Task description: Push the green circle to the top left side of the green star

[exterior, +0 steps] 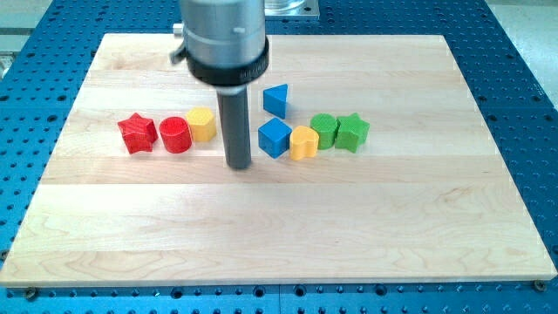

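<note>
The green circle (324,130) sits on the wooden board, touching the left side of the green star (352,132). A yellow block (303,142) touches the circle's lower left. My tip (239,164) rests on the board left of this group, between a yellow hexagon-like block (201,125) and a blue cube (274,137). The tip touches no block.
A blue triangle block (276,99) lies above the blue cube. A red cylinder (174,134) and a red star (138,133) stand at the view's left, in a row with the yellow block. The wooden board (279,227) lies on a blue perforated table.
</note>
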### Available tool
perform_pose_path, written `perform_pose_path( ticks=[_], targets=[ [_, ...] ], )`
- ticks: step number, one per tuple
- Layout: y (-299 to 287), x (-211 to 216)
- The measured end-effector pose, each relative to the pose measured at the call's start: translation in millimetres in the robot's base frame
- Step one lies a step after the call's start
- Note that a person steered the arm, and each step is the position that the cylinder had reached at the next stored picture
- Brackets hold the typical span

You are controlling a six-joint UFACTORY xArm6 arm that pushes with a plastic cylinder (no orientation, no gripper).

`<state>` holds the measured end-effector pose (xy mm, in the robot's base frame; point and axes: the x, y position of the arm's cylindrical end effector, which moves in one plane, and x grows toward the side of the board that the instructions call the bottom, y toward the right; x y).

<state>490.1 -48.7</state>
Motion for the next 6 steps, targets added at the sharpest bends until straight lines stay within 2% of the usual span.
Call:
perform_pose_path(
  ticks=[1,2,3,4,5,6],
  targets=[
    [30,3],
    [58,-12],
    [88,5],
    [116,-27],
    [102,-58],
    [95,-40]
  ],
)
